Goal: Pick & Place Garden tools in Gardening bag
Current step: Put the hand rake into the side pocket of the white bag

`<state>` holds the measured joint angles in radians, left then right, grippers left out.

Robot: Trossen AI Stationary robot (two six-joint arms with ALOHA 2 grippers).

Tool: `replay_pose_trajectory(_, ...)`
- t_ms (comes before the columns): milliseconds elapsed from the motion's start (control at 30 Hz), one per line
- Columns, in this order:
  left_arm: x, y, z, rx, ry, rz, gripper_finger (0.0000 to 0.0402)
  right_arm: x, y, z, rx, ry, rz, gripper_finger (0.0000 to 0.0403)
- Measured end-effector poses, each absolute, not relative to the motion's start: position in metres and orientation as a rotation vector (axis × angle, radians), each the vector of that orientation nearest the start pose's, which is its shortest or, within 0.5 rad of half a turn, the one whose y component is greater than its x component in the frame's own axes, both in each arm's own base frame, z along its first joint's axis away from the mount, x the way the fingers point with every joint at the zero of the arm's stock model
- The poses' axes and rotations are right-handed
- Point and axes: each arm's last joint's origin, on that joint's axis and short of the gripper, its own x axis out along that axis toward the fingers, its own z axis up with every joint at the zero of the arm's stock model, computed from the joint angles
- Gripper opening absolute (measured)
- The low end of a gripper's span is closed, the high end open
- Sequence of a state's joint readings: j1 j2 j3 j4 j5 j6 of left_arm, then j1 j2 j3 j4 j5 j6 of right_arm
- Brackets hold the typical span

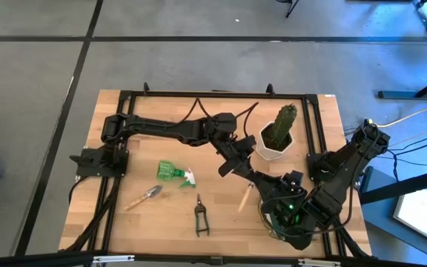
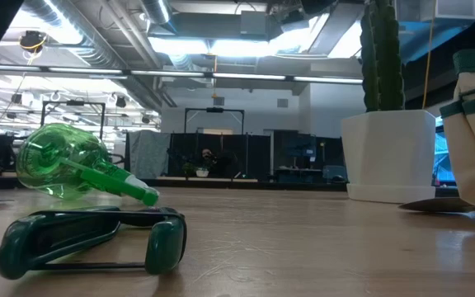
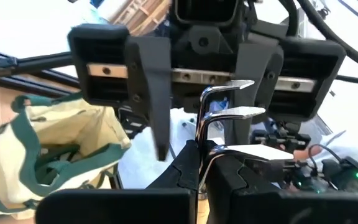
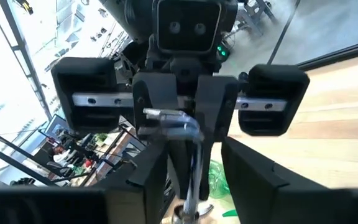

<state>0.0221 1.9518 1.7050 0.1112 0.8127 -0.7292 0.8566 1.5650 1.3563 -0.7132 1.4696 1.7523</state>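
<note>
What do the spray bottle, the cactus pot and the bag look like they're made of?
Spray bottle: likely clear green plastic; the room's lights show through it. Pot: smooth matte white, ceramic or plastic, unclear which. Bag: soft cream fabric with green trim; it folds and sags.

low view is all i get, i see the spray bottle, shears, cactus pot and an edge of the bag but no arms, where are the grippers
observer: The left gripper and the right gripper face each other above the table, between the cactus pot and the gardening bag.
operator: ok is either one holding a tool
observer: Yes. The left gripper is shut on a silver metal tool, whose free end reaches toward the right gripper.
</note>
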Motion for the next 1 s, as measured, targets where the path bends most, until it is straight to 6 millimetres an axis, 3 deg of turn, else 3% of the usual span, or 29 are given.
replay_pose_trajectory(300,0.4574,-0.0032,0.3346,-0.756,0.418,-0.72,0.0002,0.2274,0.2191,0.3201,0.818,-0.198,-0.645,0.011)
replay_pose_trajectory(1000,0.4575,-0.0049,0.3329,-0.761,0.432,-0.726,0.0002,0.2248,0.2219,0.3227,0.784,-0.238,-0.648,0.0108)
